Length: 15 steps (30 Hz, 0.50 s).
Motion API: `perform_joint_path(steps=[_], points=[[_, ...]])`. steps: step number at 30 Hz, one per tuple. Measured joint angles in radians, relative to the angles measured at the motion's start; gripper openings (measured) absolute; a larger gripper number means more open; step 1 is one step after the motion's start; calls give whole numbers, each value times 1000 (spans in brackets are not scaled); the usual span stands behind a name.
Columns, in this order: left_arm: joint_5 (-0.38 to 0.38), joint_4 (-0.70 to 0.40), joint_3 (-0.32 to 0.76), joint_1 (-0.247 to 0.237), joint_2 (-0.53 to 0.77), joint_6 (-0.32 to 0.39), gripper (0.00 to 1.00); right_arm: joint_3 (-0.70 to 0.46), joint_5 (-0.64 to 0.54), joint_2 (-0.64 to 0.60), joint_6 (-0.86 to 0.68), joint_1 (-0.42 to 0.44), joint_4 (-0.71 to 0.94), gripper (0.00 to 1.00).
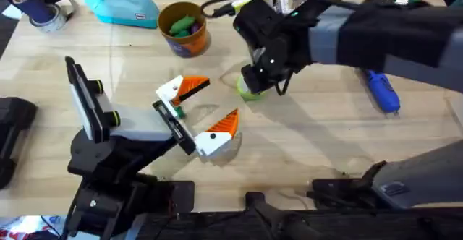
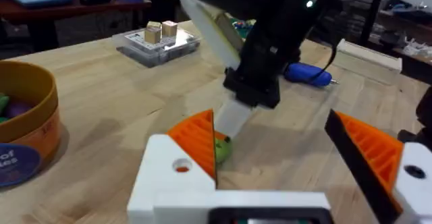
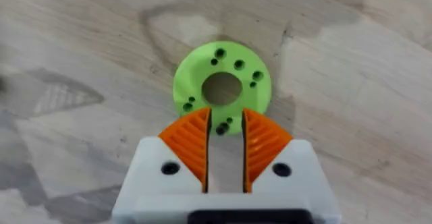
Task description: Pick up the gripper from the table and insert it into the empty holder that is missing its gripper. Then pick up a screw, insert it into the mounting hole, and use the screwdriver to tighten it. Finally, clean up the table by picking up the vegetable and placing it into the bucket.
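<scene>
My right gripper point(image 3: 225, 140) sits directly over the green ring-shaped plate point(image 3: 223, 89) lying flat on the table point(image 1: 325, 139) — fingers nearly together, gripping nothing — nearer than the left gripper point(image 1: 202, 110), whose fingers are spread wide.

Green ring point(image 1: 251, 90) largely hidden under the right arm's dark wrist in the overhead view, orange bucket point(image 2: 25, 135) cut off by the left wrist view's edge, its contents indistinct, blue screwdriver point(image 2: 307, 73) partly behind the right arm.

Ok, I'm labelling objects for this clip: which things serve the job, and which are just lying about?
Job: green ring, bucket, screwdriver, right gripper above the ring.
Lying about: teal pouch, clear box of blocks.
</scene>
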<state>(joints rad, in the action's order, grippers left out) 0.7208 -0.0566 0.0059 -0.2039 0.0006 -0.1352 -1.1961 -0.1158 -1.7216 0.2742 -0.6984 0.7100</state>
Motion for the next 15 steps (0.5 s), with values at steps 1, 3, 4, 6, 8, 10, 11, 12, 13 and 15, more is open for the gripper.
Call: perform_joint_path(steps=[1,3,4,6,8,10,11,12,13,15], points=[[0,0,0,0,0,0,991,0,-2,15,4,1,2,266],[0,0,0,0,0,0,991,-4,-4,48,9,1,22,266],[0,0,0,0,0,0,991,-7,-6,66,10,1,38,266],[0,0,0,0,0,0,991,-12,-9,91,11,1,68,266],[0,0,0,0,0,0,991,-14,-10,96,11,1,74,266],[0,0,0,0,0,0,991,-14,-10,84,14,1,73,266],[0,0,0,0,0,0,991,-14,-10,74,14,1,73,266],[0,0,0,0,0,0,991,-15,-10,63,14,1,73,266],[0,0,0,0,0,0,991,-15,-10,49,15,1,73,266],[0,0,0,0,0,0,991,-15,-10,23,22,1,76,266]])
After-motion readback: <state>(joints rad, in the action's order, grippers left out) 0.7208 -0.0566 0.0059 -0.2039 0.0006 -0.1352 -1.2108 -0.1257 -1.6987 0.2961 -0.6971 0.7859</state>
